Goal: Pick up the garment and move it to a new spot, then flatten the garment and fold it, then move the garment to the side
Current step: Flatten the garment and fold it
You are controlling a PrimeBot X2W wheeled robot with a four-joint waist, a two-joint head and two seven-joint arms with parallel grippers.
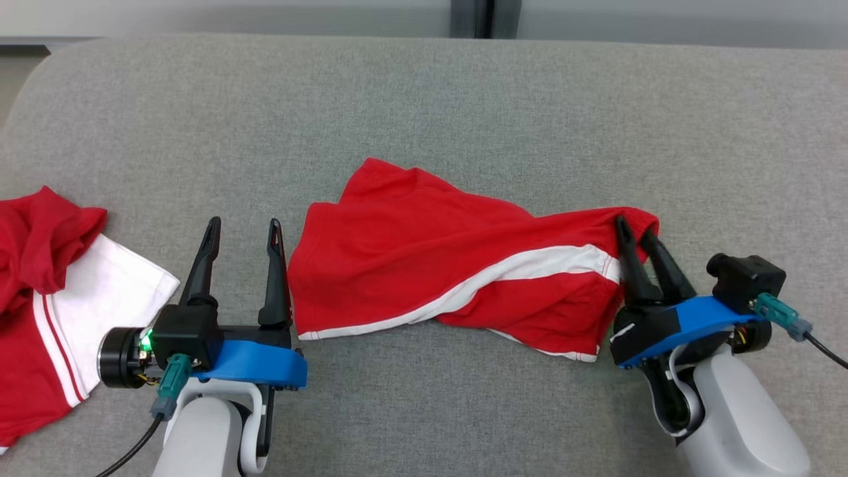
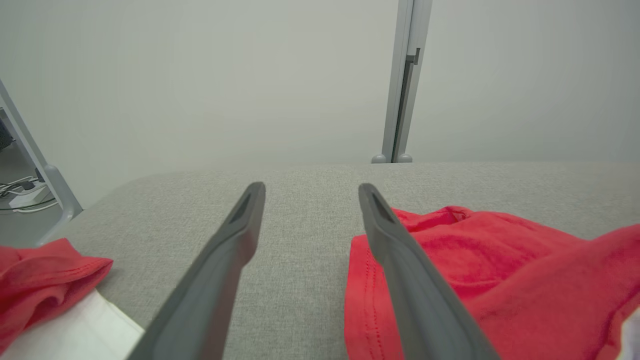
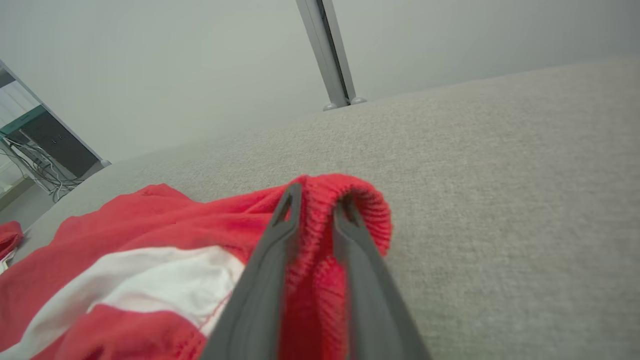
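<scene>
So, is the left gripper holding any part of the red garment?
No, the left gripper stands wide open beside the red garment, with nothing between its jaws.

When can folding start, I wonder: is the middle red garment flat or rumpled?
Rumpled. The red garment lies twisted with ridges, its waistband bunched between the fingers of the right gripper.

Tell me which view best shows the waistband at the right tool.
Right wrist view: waistband close up in the right tool. Head view shows it small, partly behind the fingers; left wrist view shows the shorts' opposite edge.
</scene>
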